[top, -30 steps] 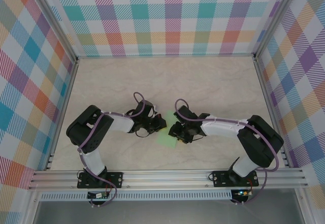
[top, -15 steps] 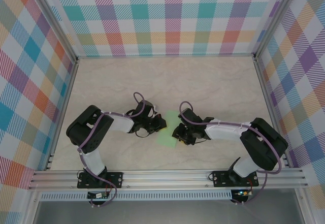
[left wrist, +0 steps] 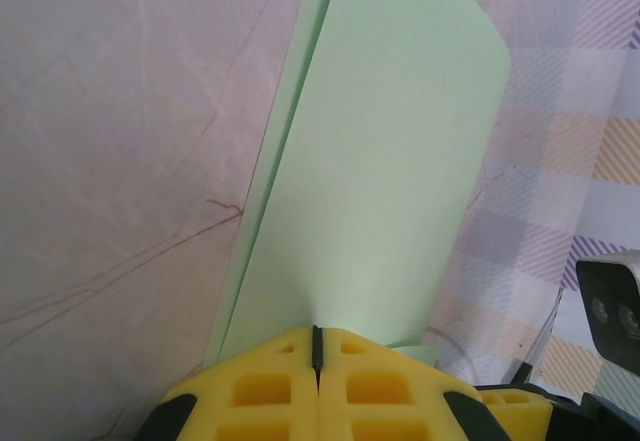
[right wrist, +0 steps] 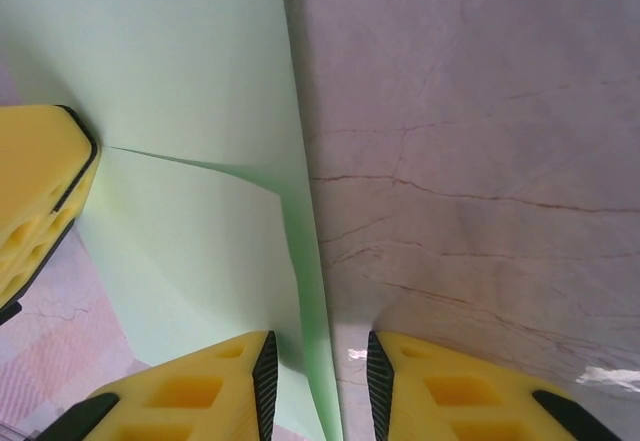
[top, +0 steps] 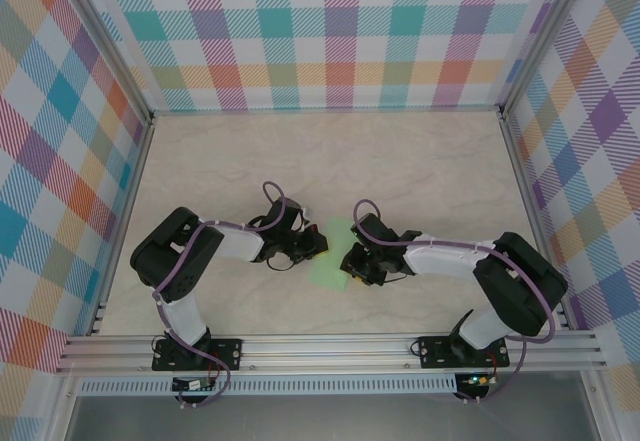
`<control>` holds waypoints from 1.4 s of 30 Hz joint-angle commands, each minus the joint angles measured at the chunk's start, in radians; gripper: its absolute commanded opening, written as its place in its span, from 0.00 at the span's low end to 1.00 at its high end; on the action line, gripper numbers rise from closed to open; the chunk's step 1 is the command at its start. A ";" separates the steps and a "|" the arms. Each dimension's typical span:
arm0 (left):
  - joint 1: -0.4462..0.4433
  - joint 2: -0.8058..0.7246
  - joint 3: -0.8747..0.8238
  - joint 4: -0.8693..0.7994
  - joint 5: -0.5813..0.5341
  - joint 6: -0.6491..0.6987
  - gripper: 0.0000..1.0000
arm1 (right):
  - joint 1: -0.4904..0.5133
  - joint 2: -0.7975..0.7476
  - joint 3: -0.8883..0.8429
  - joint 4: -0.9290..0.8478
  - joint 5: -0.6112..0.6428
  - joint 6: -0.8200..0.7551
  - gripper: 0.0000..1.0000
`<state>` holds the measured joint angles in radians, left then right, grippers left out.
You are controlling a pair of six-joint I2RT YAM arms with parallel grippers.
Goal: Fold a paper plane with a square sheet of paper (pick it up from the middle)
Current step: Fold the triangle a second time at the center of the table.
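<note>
The square sheet of paper (top: 331,258) is pale green and stands folded double between the two grippers at the table's near middle. My left gripper (top: 316,245) is shut on the sheet's left edge. In the left wrist view, the paper (left wrist: 385,151) rises out of the left gripper (left wrist: 318,339), whose yellow fingers are pressed together. My right gripper (top: 349,263) is at the sheet's right side. Its jaws are a little apart, and in the right wrist view the paper's folded edge (right wrist: 305,291) runs between the fingertips of the right gripper (right wrist: 320,386) without being pinched.
The beige marble-patterned tabletop (top: 400,161) is walled by checked panels on three sides. An aluminium rail (top: 330,346) runs along the near edge above the arm bases. One of the left gripper's yellow fingers (right wrist: 35,196) shows at the left of the right wrist view.
The right gripper has shifted slightly towards the near right along the sheet, and its jaws have narrowed around the folded edge. The left gripper has kept its hold and place.
</note>
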<state>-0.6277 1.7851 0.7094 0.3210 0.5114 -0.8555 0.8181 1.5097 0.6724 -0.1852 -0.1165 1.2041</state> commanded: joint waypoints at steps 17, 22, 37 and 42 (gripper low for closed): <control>-0.009 0.028 -0.052 -0.134 -0.086 0.010 0.00 | 0.019 0.024 0.029 -0.001 0.014 0.013 0.35; -0.009 0.030 -0.050 -0.135 -0.083 0.009 0.00 | 0.018 0.030 0.026 0.018 0.006 0.011 0.35; -0.009 0.030 -0.050 -0.137 -0.088 0.010 0.00 | 0.020 -0.046 0.017 -0.066 0.076 -0.001 0.39; -0.009 0.033 -0.050 -0.137 -0.084 0.013 0.00 | 0.019 -0.022 0.003 -0.019 0.043 0.005 0.39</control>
<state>-0.6281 1.7847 0.7086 0.3214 0.5110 -0.8555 0.8330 1.4803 0.6987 -0.2024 -0.0711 1.2007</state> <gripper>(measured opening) 0.037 0.388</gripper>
